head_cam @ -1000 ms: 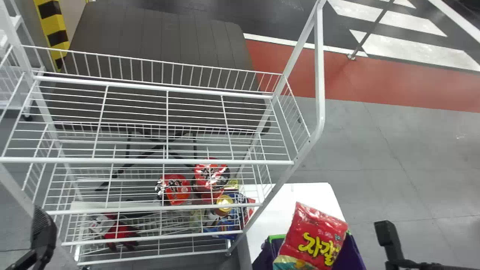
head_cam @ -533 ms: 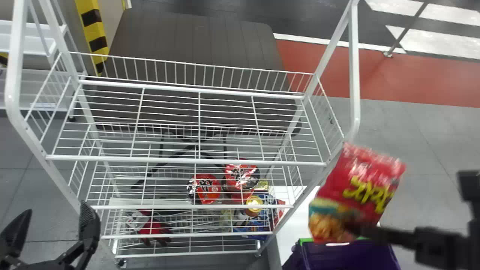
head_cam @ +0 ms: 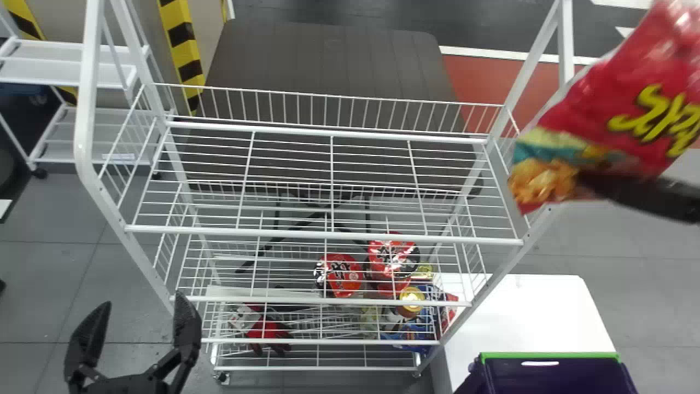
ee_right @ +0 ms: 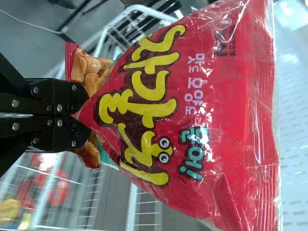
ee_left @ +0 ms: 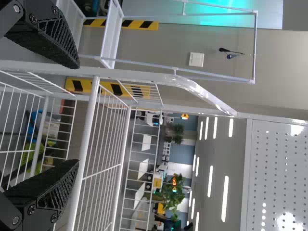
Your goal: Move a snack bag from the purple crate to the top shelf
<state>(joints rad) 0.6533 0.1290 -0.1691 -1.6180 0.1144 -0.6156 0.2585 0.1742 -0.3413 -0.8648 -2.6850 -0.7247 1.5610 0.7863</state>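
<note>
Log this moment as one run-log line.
right tool: shut on red snack bag | bag: aloft near right end of top shelf | left tool: open, head view lower left | placement: not yet

Bright glare streaks the bag [ee_right: 192, 96] held in the right claw [head_cam: 634, 192]; ceiling lights [ee_left: 224, 198] glow beyond the left claw [head_cam: 143, 302].

Your L claw [head_cam: 140, 309] low at L of head view, fingers spread wide, pads facing ea. other, tips fwd, abt level. Your R claw [head_cam: 600, 186] near R edge, higher up than L, aimed inward to L, fingers pinched tog.
</note>
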